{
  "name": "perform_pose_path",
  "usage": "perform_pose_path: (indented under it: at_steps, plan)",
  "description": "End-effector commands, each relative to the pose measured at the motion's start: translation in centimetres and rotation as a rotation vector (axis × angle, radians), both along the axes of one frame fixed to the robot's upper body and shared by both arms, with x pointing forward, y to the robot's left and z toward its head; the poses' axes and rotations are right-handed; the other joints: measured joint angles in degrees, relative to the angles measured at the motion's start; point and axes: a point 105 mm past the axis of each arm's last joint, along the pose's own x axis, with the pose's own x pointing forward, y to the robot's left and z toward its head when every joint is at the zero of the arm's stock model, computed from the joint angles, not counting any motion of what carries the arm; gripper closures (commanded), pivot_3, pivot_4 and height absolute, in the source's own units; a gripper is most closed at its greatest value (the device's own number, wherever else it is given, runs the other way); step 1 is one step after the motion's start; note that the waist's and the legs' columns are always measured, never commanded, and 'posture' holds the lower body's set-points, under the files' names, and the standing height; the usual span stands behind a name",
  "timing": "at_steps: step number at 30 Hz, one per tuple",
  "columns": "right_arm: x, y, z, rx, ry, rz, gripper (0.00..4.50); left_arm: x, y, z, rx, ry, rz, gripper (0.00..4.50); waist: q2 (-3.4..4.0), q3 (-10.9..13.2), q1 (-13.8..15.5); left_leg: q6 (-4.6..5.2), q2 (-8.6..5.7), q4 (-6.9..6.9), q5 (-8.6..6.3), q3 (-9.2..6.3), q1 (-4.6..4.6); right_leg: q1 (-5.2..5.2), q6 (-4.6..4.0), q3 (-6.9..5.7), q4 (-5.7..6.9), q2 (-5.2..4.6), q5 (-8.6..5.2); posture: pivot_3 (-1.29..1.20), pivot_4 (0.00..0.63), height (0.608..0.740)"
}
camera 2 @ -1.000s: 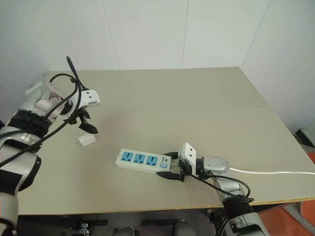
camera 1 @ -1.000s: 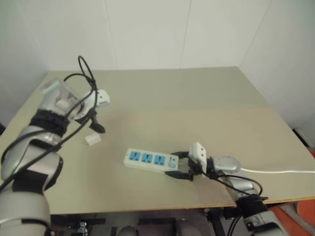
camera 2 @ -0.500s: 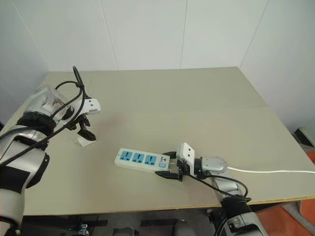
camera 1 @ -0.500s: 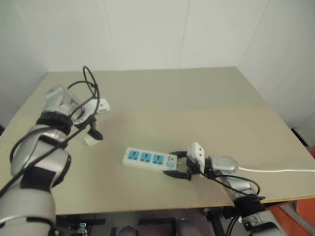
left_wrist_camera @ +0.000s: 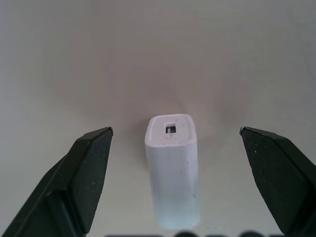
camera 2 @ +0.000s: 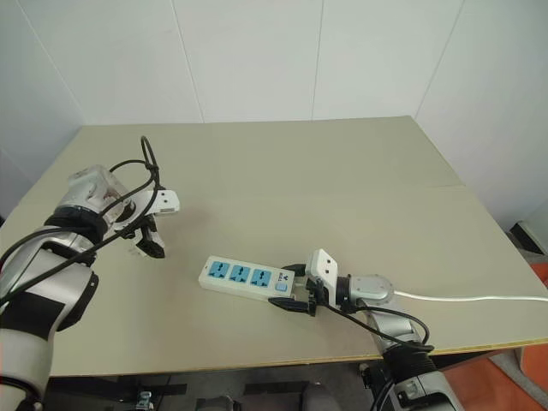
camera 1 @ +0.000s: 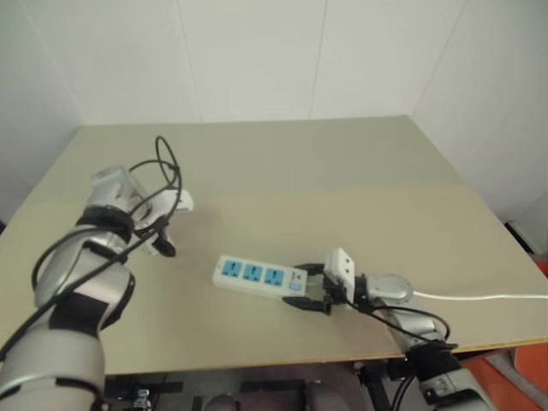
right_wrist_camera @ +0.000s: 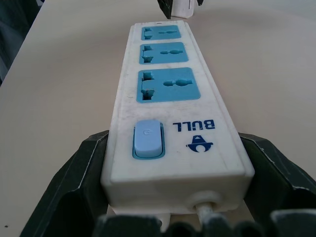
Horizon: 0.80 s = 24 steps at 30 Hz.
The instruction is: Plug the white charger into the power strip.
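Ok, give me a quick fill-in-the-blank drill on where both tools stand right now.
The left tool stands ___ around the white charger.
The right tool grips the power strip at its ___ end.
The strip has ___ blue sockets.
The charger lies on the ___.
Missing: open; switch; three; table

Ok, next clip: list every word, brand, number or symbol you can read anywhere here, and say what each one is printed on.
"BULL": blue letters on the long white power strip with three blue socket faces, beside its small blue switch, with a small blue logo figure underneath.
Power symbol: faint mark on that switch.
The small white boxy charger between the left gripper's fingers shows no print.
From the head views the strip's marking is too small to read.
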Motion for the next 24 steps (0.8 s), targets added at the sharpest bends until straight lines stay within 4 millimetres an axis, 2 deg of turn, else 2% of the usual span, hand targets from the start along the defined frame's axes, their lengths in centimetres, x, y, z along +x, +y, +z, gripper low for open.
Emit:
perform_pose_path:
  at_steps: [1, 5, 7, 10, 17, 22, 24]
  plan:
    - [-0.2, -0.1, 0.0, -0.009, -0.004, -0.001, 1.08, 0.3, 0.0, 0.1, -0.005, -0.025, 0.011, 0.0, 0.0, 0.0, 0.0, 0.0, 0.0, 0.0, 0.0, 0.0, 0.0, 0.01, 0.0, 0.0, 0.0, 0.0, 0.0, 0.0, 0.15, 0.74]
    - [-0.2, -0.2, 0.0, -0.014, -0.001, -0.005, 1.08, 0.4, -0.3, -0.1, -0.02, -0.022, 0.022, 0.0, 0.0, 0.0, 0.0, 0.0, 0.0, 0.0, 0.0, 0.0, -0.01, 0.01, 0.0, -0.01, 0.02, -0.01, 0.0, 0.0, 0.15, 0.74]
    - [-0.1, -0.3, 0.0, -0.016, 0.0, -0.008, 1.08, 0.4, -0.2, -0.2, -0.001, -0.022, 0.012, 0.4, 0.0, 0.0, 0.1, 0.0, -0.01, 0.0, 0.0, 0.0, -0.01, 0.01, 0.0, -0.01, 0.02, -0.01, 0.0, 0.0, 0.15, 0.74]
    - [-0.1, -0.3, -0.1, -0.019, 0.003, -0.01, 1.08, 0.5, -0.1, -0.3, 0.013, -0.032, 0.032, 1.22, 0.0, 0.0, 0.1, 0.0, -0.01, 0.01, 0.0, 0.0, 0.02, 0.03, 0.0, -0.01, 0.01, -0.02, 0.0, 0.0, 0.15, 0.74]
    - [-0.1, -0.3, -0.3, -0.028, 0.006, -0.011, 1.08, 0.5, 0.2, -0.3, 0.046, -0.03, 0.035, 3.47, 0.0, 0.0, 0.1, 0.0, -0.01, 0.01, 0.0, 0.0, 0.21, 0.14, 0.0, 0.0, 0.05, 0.0, 0.0, 0.0, 0.15, 0.74]
    - [-0.1, -0.3, -0.3, -0.028, 0.007, -0.013, 1.08, 0.9, -0.2, -0.1, 0.027, -0.059, 0.04, 3.49, -0.01, 0.0, 0.1, 0.0, -0.01, 0.01, 0.0, -0.01, 0.21, 0.14, 0.0, 0.0, 0.06, 0.0, 0.0, 0.0, 0.15, 0.74]
    - [-0.2, -0.3, -0.4, -0.03, 0.009, -0.013, 1.08, 1.5, -0.9, 0.7, -0.02, -0.114, 0.045, 3.49, -0.01, 0.0, 0.1, 0.0, -0.01, 0.01, 0.0, -0.01, 0.22, 0.14, 0.0, 0.0, 0.07, 0.0, 0.0, 0.0, 0.15, 0.74]
